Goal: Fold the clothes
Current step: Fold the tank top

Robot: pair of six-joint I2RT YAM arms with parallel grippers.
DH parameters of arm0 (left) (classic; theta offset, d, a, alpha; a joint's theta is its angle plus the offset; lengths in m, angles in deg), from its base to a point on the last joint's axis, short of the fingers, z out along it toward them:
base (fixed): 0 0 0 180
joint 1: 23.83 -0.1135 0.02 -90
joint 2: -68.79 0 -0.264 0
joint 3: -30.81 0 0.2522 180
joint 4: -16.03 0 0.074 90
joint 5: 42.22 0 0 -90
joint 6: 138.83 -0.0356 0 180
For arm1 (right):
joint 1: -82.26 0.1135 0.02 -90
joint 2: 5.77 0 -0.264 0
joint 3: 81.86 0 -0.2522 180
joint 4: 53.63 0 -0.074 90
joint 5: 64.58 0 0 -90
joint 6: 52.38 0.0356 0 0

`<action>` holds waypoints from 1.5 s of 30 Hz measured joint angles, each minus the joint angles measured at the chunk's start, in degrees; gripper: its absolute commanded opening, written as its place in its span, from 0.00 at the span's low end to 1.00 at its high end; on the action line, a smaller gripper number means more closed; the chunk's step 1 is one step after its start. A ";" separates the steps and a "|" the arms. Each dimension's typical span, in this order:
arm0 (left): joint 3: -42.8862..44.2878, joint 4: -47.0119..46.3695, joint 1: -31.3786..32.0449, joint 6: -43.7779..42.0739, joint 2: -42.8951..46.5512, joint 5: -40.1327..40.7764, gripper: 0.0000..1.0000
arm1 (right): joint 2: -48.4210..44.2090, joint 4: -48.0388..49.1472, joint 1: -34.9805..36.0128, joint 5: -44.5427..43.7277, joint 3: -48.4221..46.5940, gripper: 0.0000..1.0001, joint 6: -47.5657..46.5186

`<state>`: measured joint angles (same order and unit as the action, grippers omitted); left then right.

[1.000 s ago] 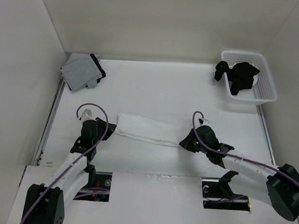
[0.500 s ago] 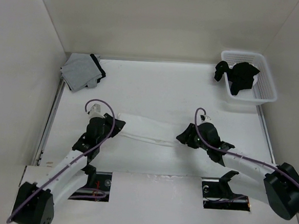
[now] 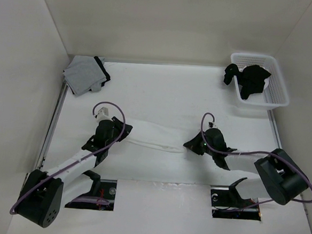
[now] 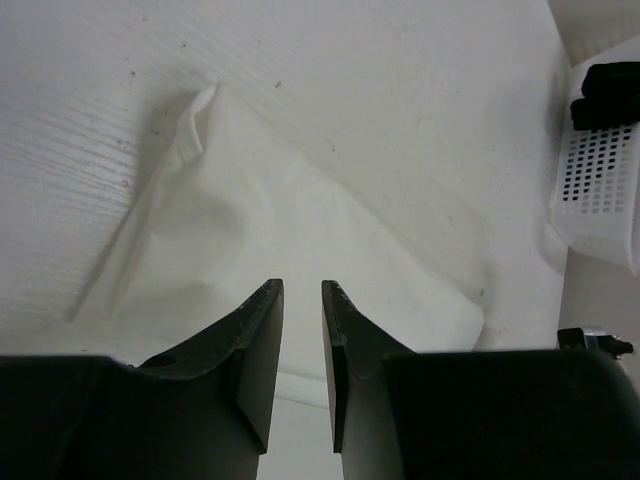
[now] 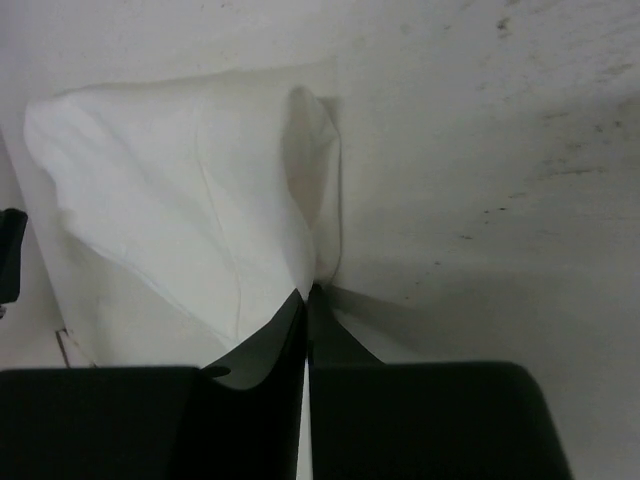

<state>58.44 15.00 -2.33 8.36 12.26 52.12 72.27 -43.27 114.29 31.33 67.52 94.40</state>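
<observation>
The clothes (image 3: 154, 138), one thin white garment, lie as a long narrow strip across the middle of the table between both arms. My left gripper (image 3: 124, 131) hovers over the strip's left end. In the left wrist view its jaws (image 4: 302, 290) stand a narrow gap apart over the wrinkled white cloth (image 4: 260, 230), with nothing pinched between them. My right gripper (image 3: 189, 145) is at the strip's right end. In the right wrist view the fingers (image 5: 307, 292) are pressed together, and the cloth (image 5: 180, 200) puckers up into their tips.
A white basket (image 3: 278, 85) holding black clothes (image 3: 250, 78) stands at the back right; it also shows in the left wrist view (image 4: 600, 190). A folded grey garment with black trim (image 3: 84, 74) lies at the back left. White walls enclose the table.
My left arm has swung right and forward, from beside the strip's left end to over it. The right gripper has edged left and is shut on the right end.
</observation>
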 measured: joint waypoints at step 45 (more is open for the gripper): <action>-3.72 2.47 -5.33 1.55 17.29 -8.28 0.24 | 20.41 -51.76 31.65 -29.51 -58.47 0.18 -16.85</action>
<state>54.72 17.47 -7.66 9.91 29.55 43.83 92.68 -95.02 145.94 1.82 9.05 77.55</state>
